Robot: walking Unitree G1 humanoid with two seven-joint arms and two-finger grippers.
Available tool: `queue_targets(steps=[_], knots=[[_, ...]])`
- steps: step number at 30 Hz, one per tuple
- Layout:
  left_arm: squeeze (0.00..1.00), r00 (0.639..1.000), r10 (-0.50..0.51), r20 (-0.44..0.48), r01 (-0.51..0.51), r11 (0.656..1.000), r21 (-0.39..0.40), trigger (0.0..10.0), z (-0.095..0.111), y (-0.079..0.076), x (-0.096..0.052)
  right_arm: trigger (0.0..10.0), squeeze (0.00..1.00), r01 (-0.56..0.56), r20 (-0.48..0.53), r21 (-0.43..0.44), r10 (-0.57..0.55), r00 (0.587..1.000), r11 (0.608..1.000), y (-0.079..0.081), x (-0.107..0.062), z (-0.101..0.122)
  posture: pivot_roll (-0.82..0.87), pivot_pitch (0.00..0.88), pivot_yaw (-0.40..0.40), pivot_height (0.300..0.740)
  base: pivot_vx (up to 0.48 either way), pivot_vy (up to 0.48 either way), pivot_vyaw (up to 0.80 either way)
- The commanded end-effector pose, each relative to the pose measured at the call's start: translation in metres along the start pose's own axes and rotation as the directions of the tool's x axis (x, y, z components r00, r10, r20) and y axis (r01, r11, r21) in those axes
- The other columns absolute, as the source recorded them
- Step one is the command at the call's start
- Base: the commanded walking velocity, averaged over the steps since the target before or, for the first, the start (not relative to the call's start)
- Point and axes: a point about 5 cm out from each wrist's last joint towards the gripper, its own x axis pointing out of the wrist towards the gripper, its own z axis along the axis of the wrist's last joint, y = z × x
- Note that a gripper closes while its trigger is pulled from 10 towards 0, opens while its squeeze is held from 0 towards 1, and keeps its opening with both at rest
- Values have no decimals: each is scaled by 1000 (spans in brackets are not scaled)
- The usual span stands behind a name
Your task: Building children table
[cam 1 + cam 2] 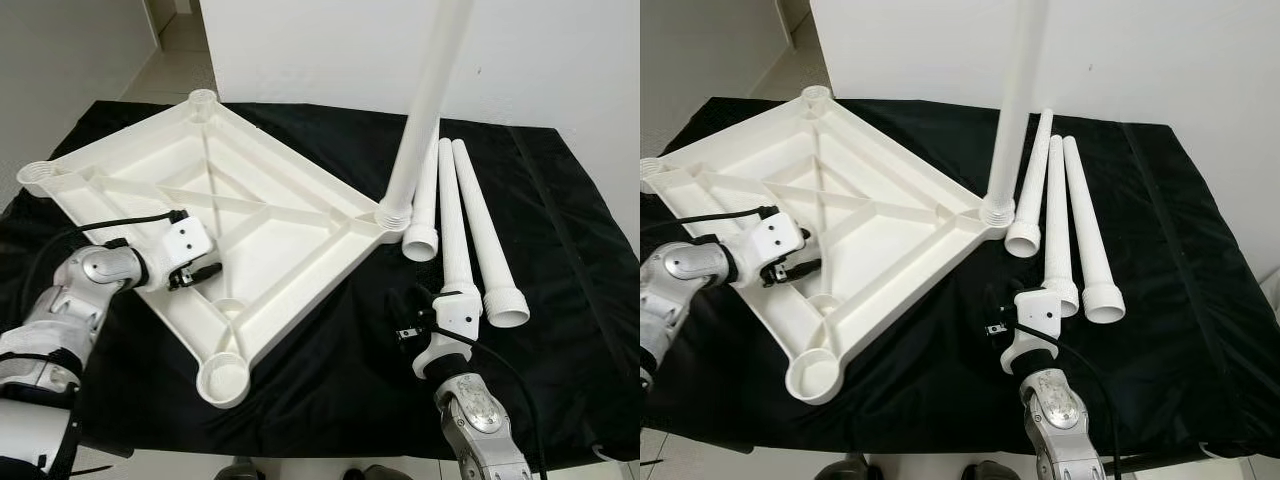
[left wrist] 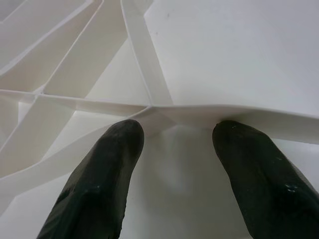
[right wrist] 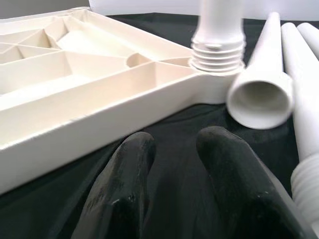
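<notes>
The right gripper (image 1: 408,312) is hovering low over the black cloth (image 1: 560,250) at the near edge of the work surface, its two black fingers (image 3: 122,189) parted with only a narrow gap between them and grasping nothing. Just ahead of it and to its right, three loose white table legs (image 1: 478,225) are lying side by side on the cloth, their open threaded ends pointing toward the robot; the middle leg's end is lying just beside the gripper's wrist. A fourth leg (image 1: 425,100) is standing upright, its threaded base seated in the corner socket of the overturned white tabletop (image 1: 290,225), and rising out of the top of the head views.

The tabletop itself is lying underside up on the cloth, turned at an angle, its ribbed frame and round corner sockets facing upward; the near corner socket (image 1: 224,378) is sitting open. The left gripper (image 1: 200,272) is reaching in over the tabletop's near-left edge, its fingers (image 2: 99,174) spread apart and resting against an inner rib (image 2: 209,114) of the underside, one fingertip on each side of a rib junction, without closing on anything. Behind the surface, a white wall (image 1: 520,50) is running across the background.
</notes>
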Motion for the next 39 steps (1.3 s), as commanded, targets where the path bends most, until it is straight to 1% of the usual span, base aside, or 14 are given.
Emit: queue_targets(steps=[1,4,6,9,12,13,15,16,18,22,27,31,36,39], knots=[[0,973,-227,36,226,974,11,10000,6,-26,12,10000,0,3,-11,3,-3,1000,1000,-1,0,-2,-34,37,4,740,0,0,0],[0,979,-203,37,202,979,16,10000,7,-24,14,10000,0,3,-10,4,-3,1000,1000,0,0,-2,-33,37,6,740,0,0,0],[0,992,-122,-10,122,992,22,10000,3,-14,14,10000,0,2,-11,6,-2,1000,1000,1,0,-3,-33,36,8,740,0,0,0],[0,996,-85,-20,86,996,21,10000,1,-9,13,10000,0,3,-10,8,-3,1000,1000,2,0,-3,-30,36,9,740,0,0,0],[0,999,-19,43,22,996,-88,10000,5,10,5,10000,0,10,0,14,-10,1000,1000,3,1,-2,-27,34,10,740,0,0,0],[0,999,-19,43,22,996,-88,10000,5,10,5,10000,0,10,0,14,-10,1000,1000,3,1,-2,-27,34,10,740,0,0,0],[0,989,55,138,-27,980,-197,10000,16,31,-4,10000,0,27,28,6,-27,999,1000,0,5,2,-22,32,7,740,0,0,0],[0,989,55,138,-27,980,-197,10000,16,31,-4,10000,0,27,28,6,-27,999,1000,0,5,2,-22,32,7,740,0,0,0],[0,975,136,174,-90,964,-250,10000,21,46,-10,10000,0,53,65,-9,-53,996,999,-8,10,11,-21,31,4,740,0,0,0],[0,973,152,173,-105,961,-254,10000,22,48,-9,10000,0,66,80,-18,-64,995,998,-13,12,14,-22,31,0,740,0,0,0],[0,960,198,196,-142,954,-264,10000,26,54,-7,10000,0,178,117,-38,-172,978,983,-34,18,25,-26,27,-3,740,0,0,0],[0,943,182,279,-83,940,-331,10000,39,52,2,10000,0,317,104,-67,-309,945,946,-56,22,25,-30,26,-3,740,0,0,0],[0,922,153,356,-14,932,-362,10000,52,40,16,10000,0,410,86,-66,-404,911,910,-68,23,21,-32,24,-6,740,0,0,0],[0,922,153,356,-14,932,-362,10000,52,40,16,10000,0,410,86,-66,-404,911,910,-68,23,21,-32,24,-6,740,0,0,0]])
